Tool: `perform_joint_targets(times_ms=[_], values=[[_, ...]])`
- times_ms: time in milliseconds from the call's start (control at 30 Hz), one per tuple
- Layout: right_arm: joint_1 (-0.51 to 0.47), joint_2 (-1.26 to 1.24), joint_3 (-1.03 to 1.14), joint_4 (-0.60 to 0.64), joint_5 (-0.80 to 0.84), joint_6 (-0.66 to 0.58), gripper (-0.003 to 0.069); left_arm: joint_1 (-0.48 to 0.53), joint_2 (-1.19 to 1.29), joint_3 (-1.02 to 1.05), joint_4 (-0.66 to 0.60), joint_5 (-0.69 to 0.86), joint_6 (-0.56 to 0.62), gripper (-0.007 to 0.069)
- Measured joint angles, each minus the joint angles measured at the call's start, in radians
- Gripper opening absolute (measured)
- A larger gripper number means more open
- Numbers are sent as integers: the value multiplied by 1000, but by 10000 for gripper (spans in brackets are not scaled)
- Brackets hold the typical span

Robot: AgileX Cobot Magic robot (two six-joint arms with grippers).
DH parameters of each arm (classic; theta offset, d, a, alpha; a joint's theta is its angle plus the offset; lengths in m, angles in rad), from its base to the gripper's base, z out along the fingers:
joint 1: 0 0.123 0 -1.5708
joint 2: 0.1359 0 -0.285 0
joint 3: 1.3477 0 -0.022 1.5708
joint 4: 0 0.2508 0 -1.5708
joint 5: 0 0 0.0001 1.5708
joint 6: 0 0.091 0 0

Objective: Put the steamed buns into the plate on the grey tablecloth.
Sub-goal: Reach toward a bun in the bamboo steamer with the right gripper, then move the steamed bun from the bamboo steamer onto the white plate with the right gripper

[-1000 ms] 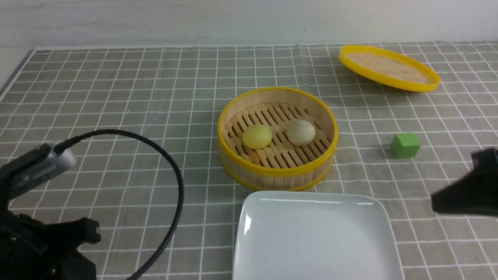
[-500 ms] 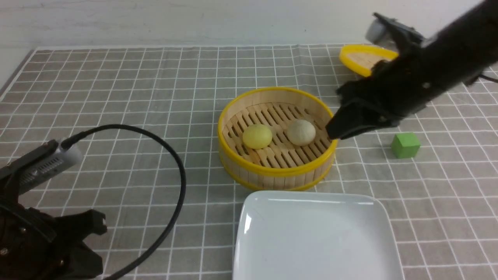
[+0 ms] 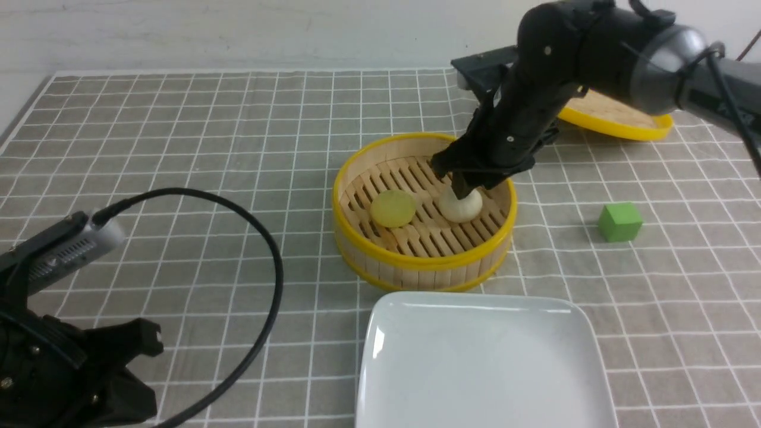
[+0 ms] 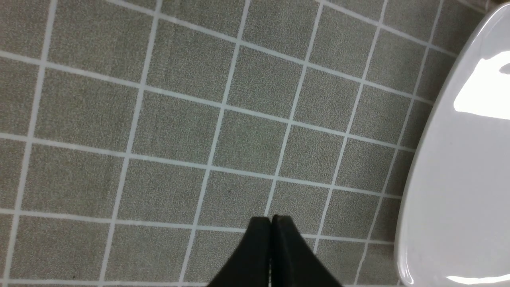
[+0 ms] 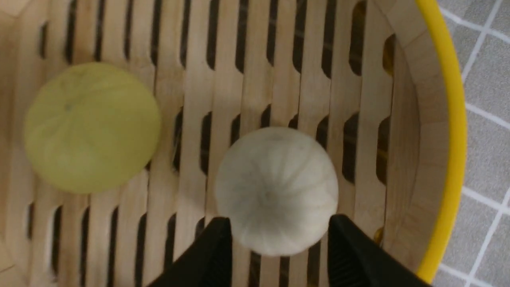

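The beige-white bun point(image 3: 462, 207) and the pale yellow bun point(image 3: 393, 208) sit in the bamboo steamer basket point(image 3: 416, 261) on the grey tablecloth point(image 3: 178, 148). My right gripper point(image 3: 461, 191) reaches down into the basket over the beige-white bun. In the right wrist view it point(image 5: 279, 221) is open, with its fingers either side of the beige-white bun point(image 5: 277, 187); the yellow bun point(image 5: 91, 127) lies beside it. The white plate point(image 3: 475, 309) lies in front of the basket. My left gripper point(image 4: 271, 218) is shut and empty above the cloth, beside the plate's edge point(image 4: 438, 199).
The flat yellow-rimmed lid point(image 3: 618, 122) lies at the back right, partly behind my right arm. A green cube point(image 3: 619, 222) stands right of the basket. My left arm's black cable point(image 3: 261, 249) loops over the cloth at the left.
My right arm has swung in from the right edge, up and over the basket's right rim, then down onto the beige-white bun. My left arm has barely moved. The buns have stayed in place.
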Motion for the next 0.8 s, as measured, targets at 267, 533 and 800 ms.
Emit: perform_joint_targets(times_ms=[267,533,800], values=[[0,45,-3,-13,-73,6,300,0,0,0,0,-1,0,39],[0,23,-6,-10,-16,6,17,0,0,0,0,-1,0,50],[0,-209,-7,40,223,6,18,0,0,0,0,-2,0,58]])
